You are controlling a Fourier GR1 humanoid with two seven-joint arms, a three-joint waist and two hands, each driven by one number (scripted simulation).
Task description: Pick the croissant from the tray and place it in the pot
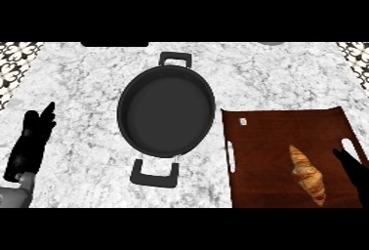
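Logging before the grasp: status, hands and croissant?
Left hand open, resting at left edge. Right hand over tray, open, right of croissant, not touching. Pot empty; nothing between.

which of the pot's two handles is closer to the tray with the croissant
The pot's lower handle, at the view's bottom; the upper handle lies farther from the tray.

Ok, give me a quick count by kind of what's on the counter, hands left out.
Pot: 1
Tray: 1
Croissant: 1, lying on the tray
Objects partly in view at the far edge: 2
Total: 5
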